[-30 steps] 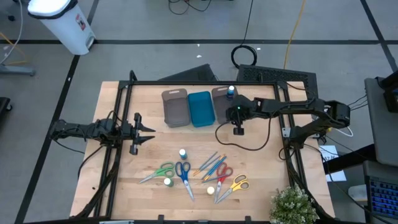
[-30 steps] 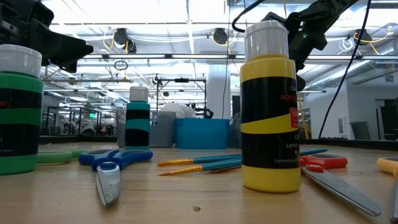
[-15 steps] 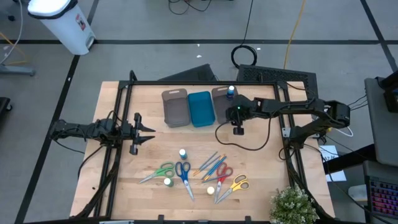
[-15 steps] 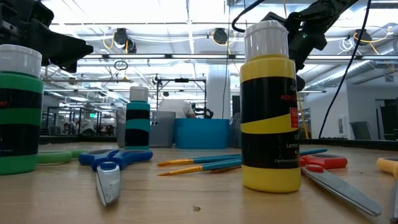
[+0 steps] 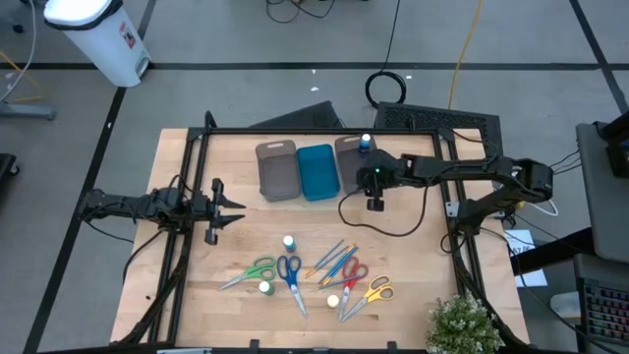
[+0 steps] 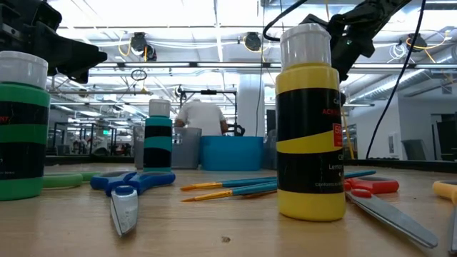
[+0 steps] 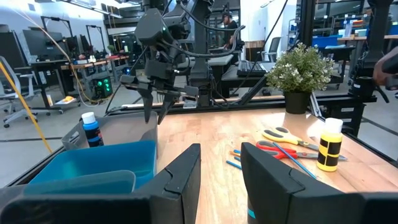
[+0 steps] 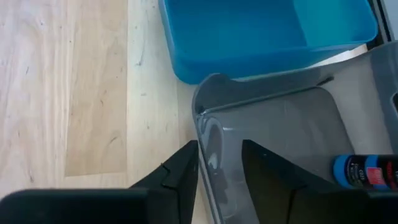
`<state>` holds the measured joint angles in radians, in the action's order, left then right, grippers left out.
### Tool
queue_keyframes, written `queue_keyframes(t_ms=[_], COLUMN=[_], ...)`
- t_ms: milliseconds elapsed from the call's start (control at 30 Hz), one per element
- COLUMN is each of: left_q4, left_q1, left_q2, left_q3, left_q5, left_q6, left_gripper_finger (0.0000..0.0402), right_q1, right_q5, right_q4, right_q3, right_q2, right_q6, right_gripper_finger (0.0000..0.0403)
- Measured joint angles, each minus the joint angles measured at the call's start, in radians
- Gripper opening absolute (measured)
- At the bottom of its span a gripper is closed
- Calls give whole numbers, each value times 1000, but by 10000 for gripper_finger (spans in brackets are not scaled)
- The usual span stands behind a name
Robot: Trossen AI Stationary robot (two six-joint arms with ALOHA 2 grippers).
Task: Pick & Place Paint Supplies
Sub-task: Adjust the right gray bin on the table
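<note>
Right fingers (image 8: 221,171) above grey tray (image 8: 273,118)

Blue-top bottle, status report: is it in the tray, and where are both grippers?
Right gripper open, empty, beside the grey tray. Blue-top bottle in that tray. Left gripper waiting at table's left. Nothing in the way.

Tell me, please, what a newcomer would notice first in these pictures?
First the three trays in a row at the table's far middle, two grey and one blue between them, with a blue-topped bottle standing in the right grey one. The right end effector hangs just beside that tray. Near the front edge lies a bright scatter of scissors, brushes and small bottles.
</note>
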<state>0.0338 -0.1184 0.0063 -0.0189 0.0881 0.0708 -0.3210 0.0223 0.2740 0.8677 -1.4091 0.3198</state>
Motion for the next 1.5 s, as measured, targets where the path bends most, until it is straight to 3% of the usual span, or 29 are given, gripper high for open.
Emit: queue_keyframes(t_ms=[467, 933, 1500], left_q4=[0, 0, 0], left_q1=[0, 0, 0], left_q2=[0, 0, 0], left_q3=[0, 0, 0], left_q5=[0, 0, 0], left_q6=[0, 0, 0], left_gripper_finger=[124, 124, 124], right_q1=[2, 22, 74], right_q5=[1, -24, -54], right_q4=[-46, -83, -84], right_q3=[0, 0, 0], right_q2=[-106, -102, -102], right_q6=[-1, -21, 118], right_gripper_finger=[92, 3, 3])
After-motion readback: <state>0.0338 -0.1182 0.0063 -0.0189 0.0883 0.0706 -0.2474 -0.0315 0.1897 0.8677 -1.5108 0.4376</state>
